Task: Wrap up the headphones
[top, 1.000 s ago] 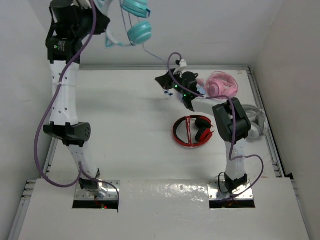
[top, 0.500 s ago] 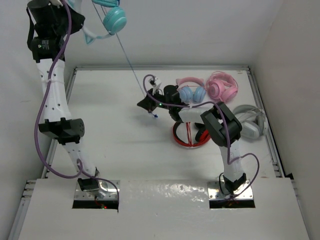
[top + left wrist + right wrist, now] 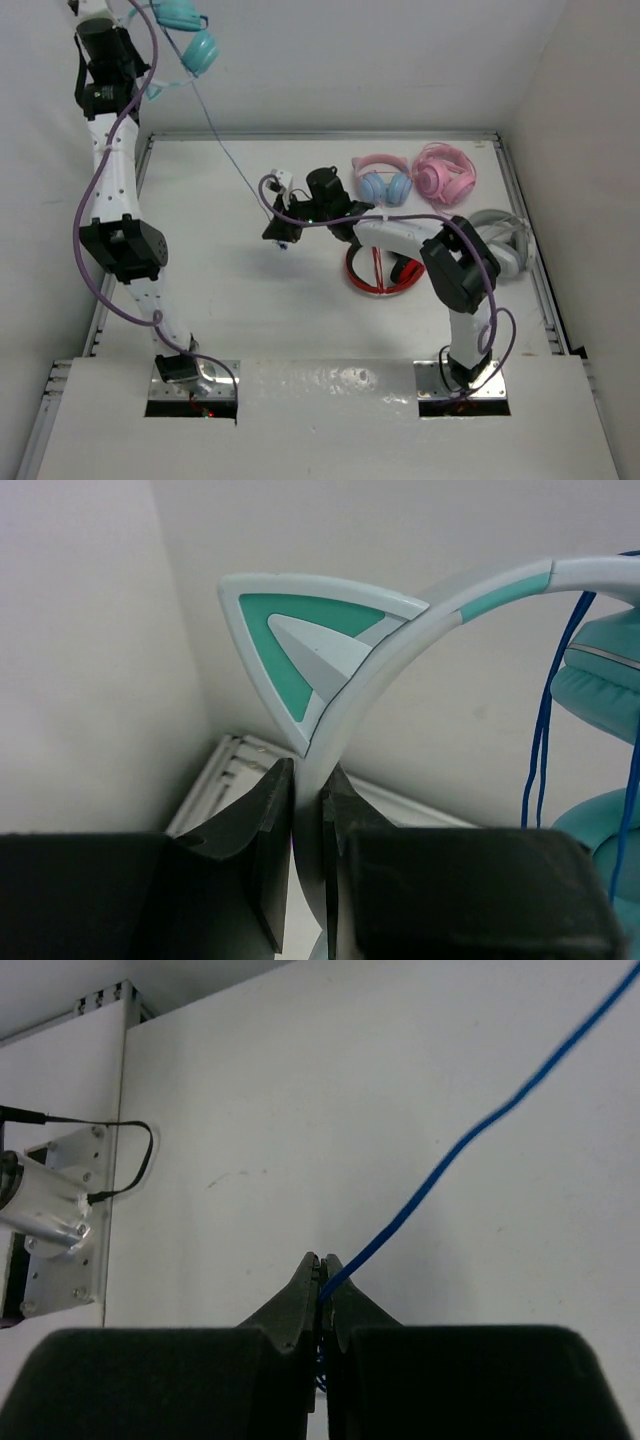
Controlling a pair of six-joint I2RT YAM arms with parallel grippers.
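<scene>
The teal headphones (image 3: pixel 190 40) hang high at the far left, above the table. My left gripper (image 3: pixel 308 780) is shut on their pale mint headband (image 3: pixel 400 630), just below a cat ear (image 3: pixel 310 645); two teal cups show at the right of that view. The thin blue cable (image 3: pixel 225 150) runs taut from the cups down to my right gripper (image 3: pixel 280 230), over the table's middle. In the right wrist view my right gripper (image 3: pixel 321 1265) is shut on the cable (image 3: pixel 450 1155), which leads up to the right.
On the table's right half lie a pink-banded pair with blue cups (image 3: pixel 383 180), an all-pink pair (image 3: pixel 445 172), a grey-white pair (image 3: pixel 505 245) and a red and black pair (image 3: pixel 385 262). White walls enclose the table (image 3: pixel 230 290).
My left arm has swung the headphones further left and down. My right gripper has moved left and nearer with the cable, which is now drawn straight.
</scene>
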